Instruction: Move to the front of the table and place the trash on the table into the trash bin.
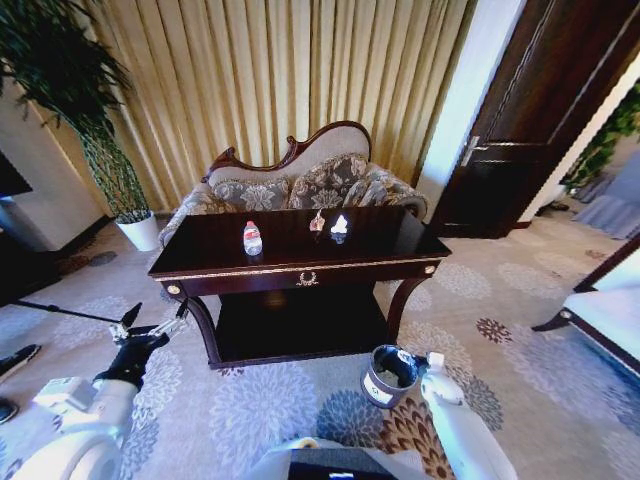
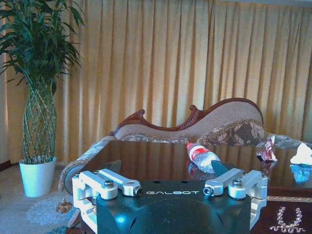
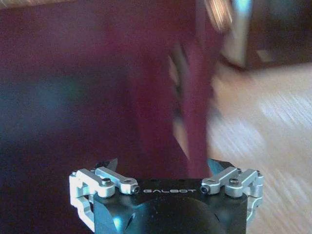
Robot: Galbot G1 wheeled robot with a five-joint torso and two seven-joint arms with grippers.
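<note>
Head view, near to far. My left gripper (image 1: pixel 152 322) sits lower left of frame, fingers spread apart, holding nothing, just short of the table's left front leg. My right arm (image 1: pixel 455 420) comes up at lower right; I cannot tell its gripper state from here, but in the right wrist view the right gripper (image 3: pixel 165 165) shows its fingers wide apart and empty, facing blurred dark wood. One trash bin (image 1: pixel 387 375) stands on the carpet at lower centre-right, just beside my right arm and in front of the table's right leg: pale body, dark rim, dark inside.

One table (image 1: pixel 300 270) at mid frame, dark glossy top, gold emblem on the front rail, lower shelf beneath. On top I count three trash items: one clear bottle (image 1: pixel 252 238) with red cap, lying on its side left of centre; one reddish wrapper (image 1: pixel 317 223) and one white crumpled paper (image 1: pixel 340 226) close together right of centre. All apart from both grippers.

Left wrist view: left gripper (image 2: pixel 168 181) open at bottom of frame, bottle (image 2: pixel 202 157) beyond it, wrapper (image 2: pixel 267 150) and paper (image 2: pixel 302 155) at right.

Behind: one sofa (image 1: pixel 300 180), one potted plant (image 1: pixel 125 190) at left, curtains (image 1: pixel 280 70).
</note>
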